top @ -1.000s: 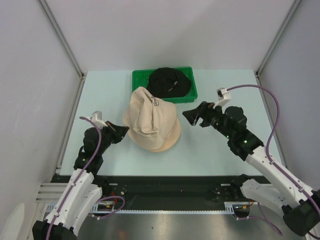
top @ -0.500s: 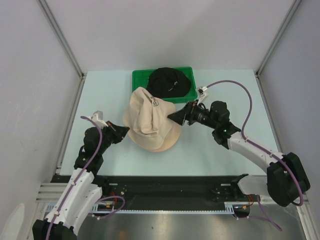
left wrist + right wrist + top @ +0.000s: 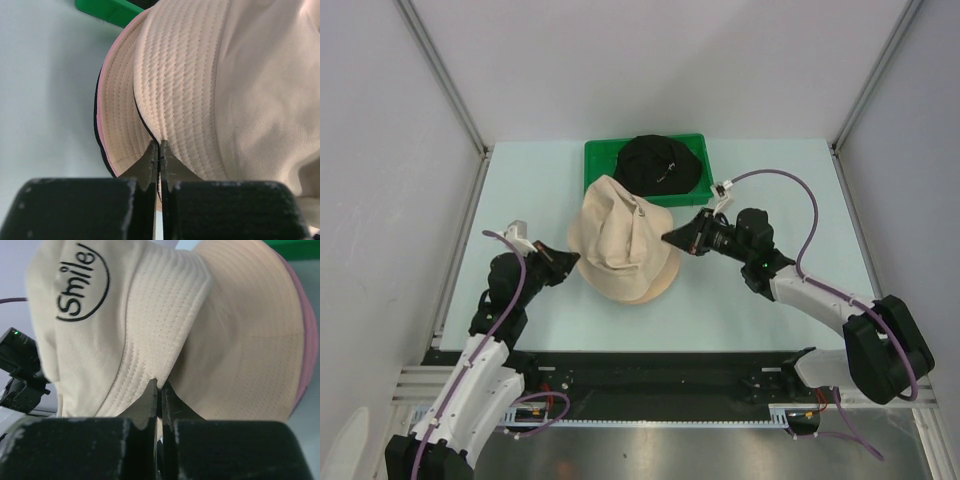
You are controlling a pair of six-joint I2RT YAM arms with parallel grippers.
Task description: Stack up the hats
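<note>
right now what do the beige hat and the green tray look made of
Beige hat: soft woven cloth, likely cotton twill, matte; ribbed weave and stitched rows show on the brim. Green tray: probably hard plastic, smooth, with a straight rim.

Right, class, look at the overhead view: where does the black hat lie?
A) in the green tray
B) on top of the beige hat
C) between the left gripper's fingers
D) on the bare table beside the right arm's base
A: the black hat lies in the green tray at the far side, behind the beige hat.
</note>
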